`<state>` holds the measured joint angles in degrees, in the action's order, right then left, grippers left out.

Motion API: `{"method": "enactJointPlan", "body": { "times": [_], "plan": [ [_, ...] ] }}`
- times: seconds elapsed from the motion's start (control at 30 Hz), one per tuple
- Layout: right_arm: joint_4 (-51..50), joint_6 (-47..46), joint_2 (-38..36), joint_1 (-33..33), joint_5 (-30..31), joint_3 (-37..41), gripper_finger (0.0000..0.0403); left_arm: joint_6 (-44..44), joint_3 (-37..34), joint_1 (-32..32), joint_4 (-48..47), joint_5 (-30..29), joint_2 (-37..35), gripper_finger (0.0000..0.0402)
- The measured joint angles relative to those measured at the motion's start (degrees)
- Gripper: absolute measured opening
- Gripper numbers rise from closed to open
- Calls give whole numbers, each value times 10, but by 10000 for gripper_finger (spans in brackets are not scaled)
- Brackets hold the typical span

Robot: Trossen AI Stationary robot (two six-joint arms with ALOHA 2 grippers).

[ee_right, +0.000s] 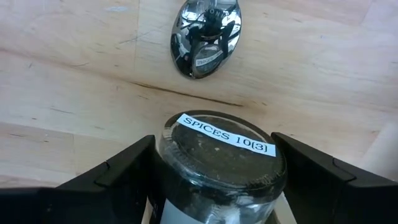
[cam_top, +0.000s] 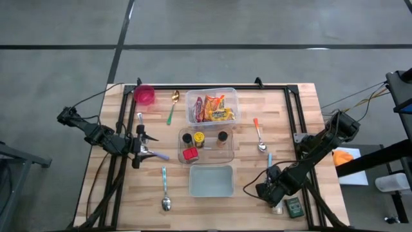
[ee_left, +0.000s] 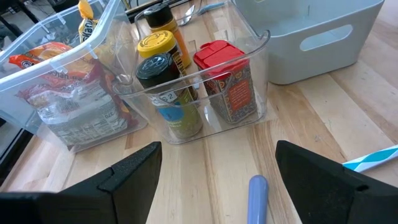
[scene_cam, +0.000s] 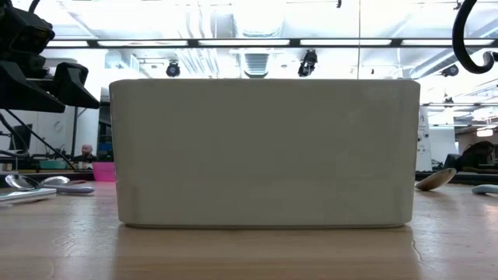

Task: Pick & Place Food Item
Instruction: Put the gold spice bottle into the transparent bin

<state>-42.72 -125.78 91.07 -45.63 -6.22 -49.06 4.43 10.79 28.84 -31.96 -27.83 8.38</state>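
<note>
Spice jar (ee_right: 219,163) betw. right hand (ee_right: 214,177) fingers

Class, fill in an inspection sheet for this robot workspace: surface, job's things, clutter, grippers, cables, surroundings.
Surface: pale wooden table, black rails along its sides.
Job's things: glass spice jar labelled SPICES; clear bin of spice bottles; clear tub of snack packets; grey plastic bin.
Clutter: spoons, pink cup, small dark green tin.
Grippers: left gripper open, holding nothing, beside the spice bin; right gripper straddles the jar, grip cannot be confirmed.
Cables: black leads trail off both table edges.
Surroundings: grey floor; a person far behind.
</note>
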Motion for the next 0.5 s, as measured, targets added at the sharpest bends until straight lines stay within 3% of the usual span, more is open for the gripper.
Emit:
{"method": "enactJointPlan", "body": {
  "times": [0.23, 0.5],
  "plan": [
    [0, 2, 0, 0, 0, 0, 308, 0, 0, 0, 0, 0, 0, 316],
    [-2, 2, 0, 0, 0, 0, 282, 0, 0, 0, 0, 0, 0, 316]
  ]
}}
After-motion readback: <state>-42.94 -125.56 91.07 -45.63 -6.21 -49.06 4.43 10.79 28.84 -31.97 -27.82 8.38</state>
